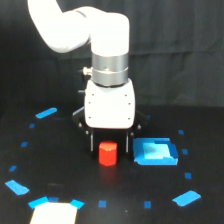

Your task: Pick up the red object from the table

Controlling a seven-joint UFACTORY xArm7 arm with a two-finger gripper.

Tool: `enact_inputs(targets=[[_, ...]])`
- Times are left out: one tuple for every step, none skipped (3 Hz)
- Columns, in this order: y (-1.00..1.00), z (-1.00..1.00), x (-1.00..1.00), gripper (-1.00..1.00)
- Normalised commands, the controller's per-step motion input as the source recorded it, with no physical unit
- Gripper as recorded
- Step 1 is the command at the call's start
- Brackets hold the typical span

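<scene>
The red object point(107, 153) stands upright on the table point(60, 165), the blue tray point(155, 152) just beside it toward the exterior view's right. Directly behind and above, the tool point(110, 142) straddles it, fingers spread apart on either side, gripping nothing.

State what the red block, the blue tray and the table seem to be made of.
Red block: probably plastic or painted wood; flat, even colour, no glare.
Blue tray: likely plastic or foam; bright blue with a paler middle, soft edges, though blur leaves it open.
Table: matte black surface, maybe cloth or a mat; it reflects almost nothing.
</scene>
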Motion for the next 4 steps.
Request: enact_inputs(targets=[[0.14, -0.10, 0.13, -1.00], [-0.02, -0.13, -0.02, -1.00], [0.07, 0.44, -0.04, -0.97], [0.19, 1.00, 0.14, -1.00]])
